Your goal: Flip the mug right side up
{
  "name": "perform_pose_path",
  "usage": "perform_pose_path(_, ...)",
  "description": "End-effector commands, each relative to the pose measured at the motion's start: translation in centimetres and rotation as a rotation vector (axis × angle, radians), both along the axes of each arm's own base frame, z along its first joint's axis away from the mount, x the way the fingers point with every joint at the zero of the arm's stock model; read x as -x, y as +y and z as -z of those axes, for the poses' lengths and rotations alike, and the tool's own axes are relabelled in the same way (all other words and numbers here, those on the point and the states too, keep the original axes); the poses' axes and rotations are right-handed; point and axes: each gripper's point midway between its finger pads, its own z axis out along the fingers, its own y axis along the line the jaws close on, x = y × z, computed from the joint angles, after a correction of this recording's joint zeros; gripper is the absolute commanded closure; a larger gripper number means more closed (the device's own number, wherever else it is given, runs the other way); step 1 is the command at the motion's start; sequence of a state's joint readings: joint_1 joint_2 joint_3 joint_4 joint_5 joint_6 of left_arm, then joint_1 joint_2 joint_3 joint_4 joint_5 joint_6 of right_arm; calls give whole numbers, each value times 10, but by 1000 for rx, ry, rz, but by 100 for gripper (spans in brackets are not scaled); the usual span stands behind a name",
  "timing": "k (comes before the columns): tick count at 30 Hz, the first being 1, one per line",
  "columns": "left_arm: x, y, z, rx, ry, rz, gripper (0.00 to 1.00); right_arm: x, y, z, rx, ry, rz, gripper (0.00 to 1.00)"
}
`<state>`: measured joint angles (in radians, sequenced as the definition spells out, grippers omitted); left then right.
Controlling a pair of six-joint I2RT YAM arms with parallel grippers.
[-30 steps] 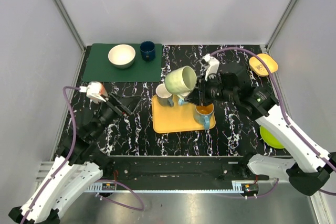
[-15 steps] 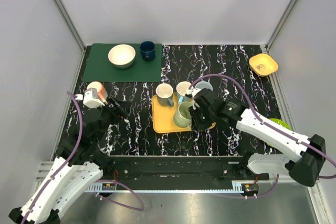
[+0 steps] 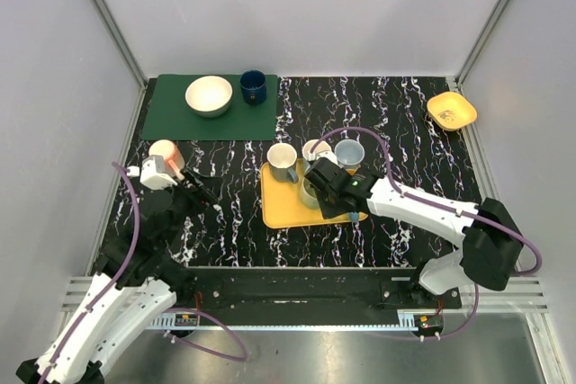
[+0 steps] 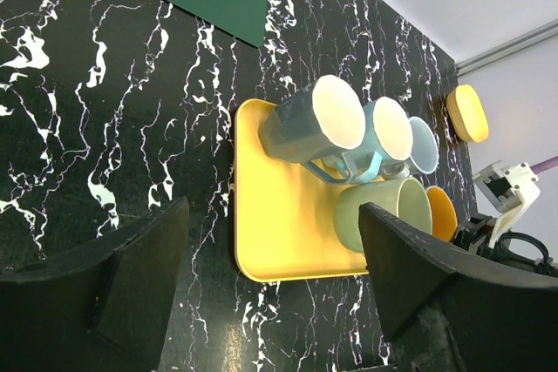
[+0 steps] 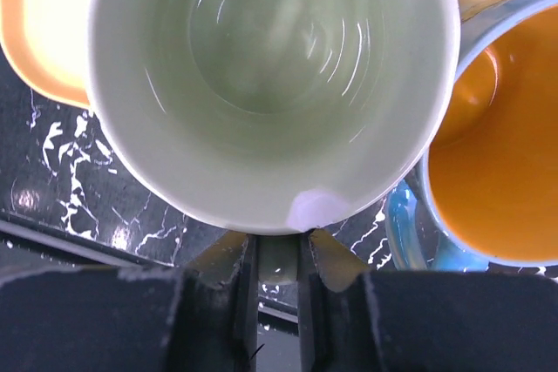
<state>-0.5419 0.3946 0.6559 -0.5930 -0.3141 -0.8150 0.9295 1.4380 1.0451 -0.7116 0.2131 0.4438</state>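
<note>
Lowered, green mug (image 5: 270,84) stands (seemingly empty) on tray (image 3: 283,210).

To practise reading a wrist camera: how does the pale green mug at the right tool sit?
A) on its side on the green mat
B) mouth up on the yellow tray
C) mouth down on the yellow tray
B: the right wrist view looks down into the hollow of the pale green mug, with the yellow tray showing beneath it.
</note>
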Motion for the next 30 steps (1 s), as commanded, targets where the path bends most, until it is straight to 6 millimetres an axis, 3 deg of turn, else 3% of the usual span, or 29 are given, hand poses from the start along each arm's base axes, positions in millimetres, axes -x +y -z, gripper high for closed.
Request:
perform_pose_path(1,-2,1,0,11,-12,-15,19,-34,16,-20,-90,-159,125,100)
perform_pose_path(9,0,-1,7,18,0,-3,20,-22,17,20,-38,-56,126,100)
perform_pose_path(18,-1,2,15,9,12,-19,19,-9,19,16,-62,-24,94,100)
perform_pose_path(19,-1,2,17,4,21,-23,19,-8,19,15,-64,-21,90,93)
perform_pose_path(20,-2,2,18,0,26,-25,19,-5,19,16,-63,-11,80,78)
perform_pose_path(21,-2,3,20,-5,33,-26,19,-4,19,15,-63,-6,76,69)
perform_pose_path(24,-3,4,23,-15,52,-40,18,-1,19,7,-78,-14,73,53)
perform_pose_path(27,-5,7,25,-28,69,-64,17,1,21,-12,-119,-34,68,46)
perform_pose_path(30,-10,18,28,-62,98,-129,17,1,29,-55,-224,-78,52,44)
